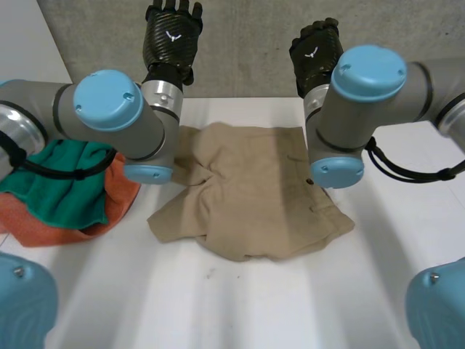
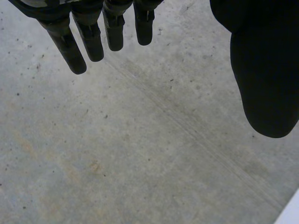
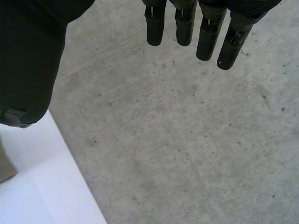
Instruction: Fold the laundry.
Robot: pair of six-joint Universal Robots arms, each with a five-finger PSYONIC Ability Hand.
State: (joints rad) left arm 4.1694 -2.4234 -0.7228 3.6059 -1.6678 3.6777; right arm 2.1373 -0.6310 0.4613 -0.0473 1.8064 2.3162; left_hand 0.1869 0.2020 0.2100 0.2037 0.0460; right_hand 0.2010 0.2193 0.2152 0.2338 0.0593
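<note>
- Beige shorts [image 1: 251, 196] lie on the white table [image 1: 290, 305], about the middle, between the two arms.
- They are spread roughly flat but rumpled: a bunched crease toward the left arm's side, and a ragged near edge with one corner jutting out on the right. I judge that no fold has been made yet.
- Left hand [image 1: 173, 36] is raised well clear of the table, up by the grey concrete wall [image 1: 254, 43] at the back. In its own wrist view the fingers [image 2: 88, 44] are straight and the thumb [image 2: 264, 84] stands wide apart from them. It holds nothing.
- Right hand [image 1: 316, 54] is likewise up by the wall, well apart from the shorts. Its fingers [image 3: 205, 37] are straight, its thumb [image 3: 28, 70] is held off to the side, and the hand is empty.
- A green cloth [image 1: 69, 182] is heaped on an orange cloth [image 1: 80, 225] at the table's left side, beside the left arm. That arm hides the gap, so I cannot tell whether the heap touches the shorts.
- Step in hand, as I read it: the very start of this garment, with both hands parked and neither on cloth.
- Next move calls for bringing both hands down onto the shorts. The bunched crease likely needs flattening first.
- After that, each hand would pinch a corner of one edge, and the two would carry it over evenly.
- Care needed: both elbows hang over the garment's sides, so a low sweep could drag it. The left arm should also keep off the heap.
</note>
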